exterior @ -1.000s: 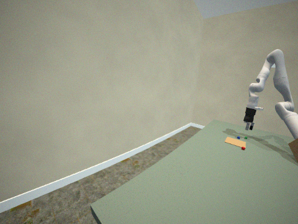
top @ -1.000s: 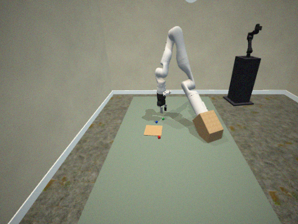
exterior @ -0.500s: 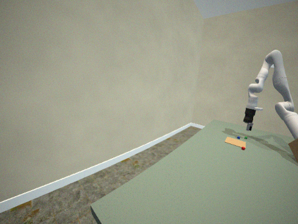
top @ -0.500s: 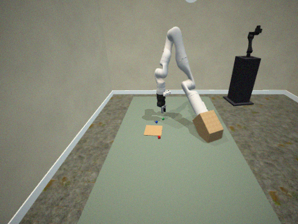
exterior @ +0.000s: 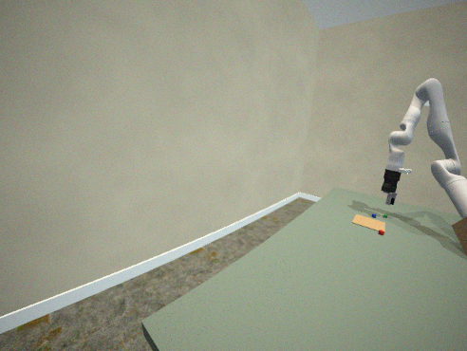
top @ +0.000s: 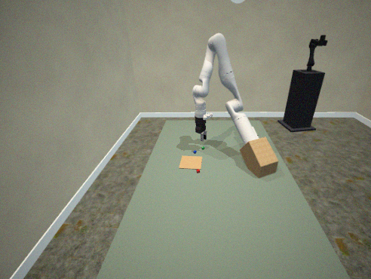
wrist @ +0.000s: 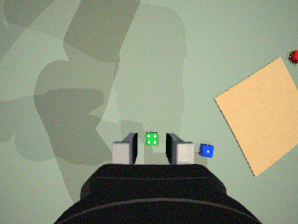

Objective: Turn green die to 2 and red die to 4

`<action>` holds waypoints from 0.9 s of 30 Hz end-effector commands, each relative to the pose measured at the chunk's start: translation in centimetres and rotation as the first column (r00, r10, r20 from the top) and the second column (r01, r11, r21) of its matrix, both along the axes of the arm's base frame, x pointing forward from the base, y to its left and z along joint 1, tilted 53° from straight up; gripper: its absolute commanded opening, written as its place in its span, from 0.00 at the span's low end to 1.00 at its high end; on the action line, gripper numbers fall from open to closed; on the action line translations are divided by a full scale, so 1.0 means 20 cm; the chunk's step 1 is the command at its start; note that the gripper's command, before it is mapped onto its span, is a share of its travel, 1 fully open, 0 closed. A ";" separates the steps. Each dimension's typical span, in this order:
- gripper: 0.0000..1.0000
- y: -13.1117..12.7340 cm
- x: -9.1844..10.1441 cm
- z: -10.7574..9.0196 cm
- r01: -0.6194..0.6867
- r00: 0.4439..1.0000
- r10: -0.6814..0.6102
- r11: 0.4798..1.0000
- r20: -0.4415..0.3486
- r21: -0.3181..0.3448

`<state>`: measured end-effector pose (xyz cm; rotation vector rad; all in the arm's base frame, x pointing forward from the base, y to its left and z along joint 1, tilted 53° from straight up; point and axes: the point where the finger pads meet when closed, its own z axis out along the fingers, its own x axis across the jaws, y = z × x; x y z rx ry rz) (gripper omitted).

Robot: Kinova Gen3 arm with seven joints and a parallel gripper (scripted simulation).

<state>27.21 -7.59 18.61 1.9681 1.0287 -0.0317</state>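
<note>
"What colour are you?"

"My Kinova Gen3 arm (top: 225, 69) (exterior: 438, 119) is smooth white, with rounded joints, tubular links and thin dark seams. A small pale fitting (top: 208, 115) (exterior: 404, 171) juts from my wrist."

"And your gripper (top: 203, 139) (exterior: 390, 201) (wrist: 151, 143)?"

"Its housing (top: 200, 125) (exterior: 391, 180) (wrist: 152, 187) is black, with sloped shoulders and a curved line across it. My two fingers are light grey and blocky, lined inside with flat black pads (wrist: 134, 148)."

"Any markings?"

"Too small to tell on my links."

Small green cubic die (top: 203, 148) (exterior: 384, 216) (wrist: 152, 138), four white pips uppermost, and small red cubic die (top: 197, 171) (exterior: 381, 232) (wrist: 294, 57), both off the flat tan square mat (top: 191, 162) (exterior: 368, 223) (wrist: 260, 117); small blue cubic die (top: 194, 151) (exterior: 374, 215) (wrist: 206, 150), one pip uppermost.
</note>
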 end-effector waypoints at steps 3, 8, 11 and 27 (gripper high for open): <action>0.64 0.00 0.00 0.00 -0.001 1.000 0.001 1.000 0.000 0.000; 0.64 0.00 0.00 0.00 -0.001 1.000 0.001 1.000 0.000 0.000; 0.64 0.00 0.00 0.00 -0.001 1.000 0.001 1.000 0.000 0.000; 0.64 -0.02 0.01 -0.01 -0.001 1.000 0.001 1.000 0.001 -0.001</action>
